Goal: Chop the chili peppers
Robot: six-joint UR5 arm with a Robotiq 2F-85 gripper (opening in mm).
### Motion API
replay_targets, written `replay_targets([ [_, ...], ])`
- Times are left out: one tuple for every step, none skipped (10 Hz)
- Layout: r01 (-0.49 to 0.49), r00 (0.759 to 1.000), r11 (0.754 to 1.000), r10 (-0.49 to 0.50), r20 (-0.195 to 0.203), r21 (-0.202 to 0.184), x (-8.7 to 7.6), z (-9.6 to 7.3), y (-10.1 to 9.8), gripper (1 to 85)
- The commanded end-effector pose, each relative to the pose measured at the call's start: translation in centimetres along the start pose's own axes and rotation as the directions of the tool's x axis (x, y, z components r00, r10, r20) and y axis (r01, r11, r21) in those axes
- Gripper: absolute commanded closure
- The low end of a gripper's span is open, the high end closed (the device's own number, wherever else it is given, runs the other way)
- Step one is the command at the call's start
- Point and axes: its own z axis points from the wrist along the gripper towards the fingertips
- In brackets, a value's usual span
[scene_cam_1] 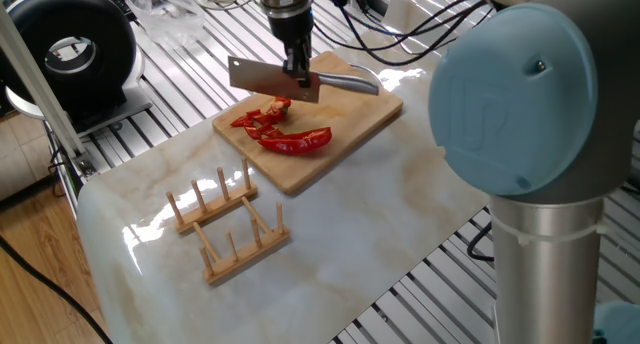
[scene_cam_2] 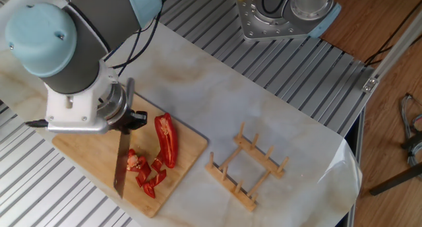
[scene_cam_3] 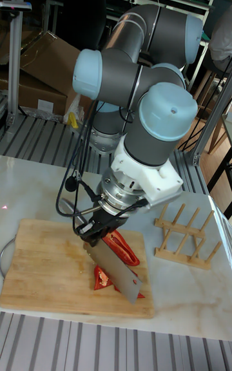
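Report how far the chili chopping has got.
Partly done. Done: part of the pepper is already in small red bits on the cutting board. In hand: the gripper holds the cleaver, its blade raised above the bits. Left: the long pepper half lies whole beside them, and some bits look coarse enough for more cuts.

Claw (scene_cam_1: 298, 68) pointing down, clamped on cleaver (scene_cam_1: 272, 80).

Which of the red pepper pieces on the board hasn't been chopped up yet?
The long curved pepper half lies whole on the cutting board, on the side facing the wooden rack. The small pepper bits lie beside it, next to the cleaver.
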Motion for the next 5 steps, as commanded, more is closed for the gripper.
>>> replay_targets([
  [0.107,0.993,0.992,-0.110,0.046,0.064,-1.3,-0.8,-1.6,84.3],
  [0.152,0.986,0.985,-0.156,0.054,0.077,-1.9,-0.9,-1.7,84.3],
  [0.201,0.976,0.977,-0.205,0.078,0.066,-2.8,-0.9,-1.0,84.3],
  [0.262,0.958,0.964,-0.264,0.108,0.037,-3.7,-0.8,0.2,84.3],
  [0.306,0.944,0.951,-0.309,0.115,0.037,-4.1,-0.8,0.6,84.3],
])
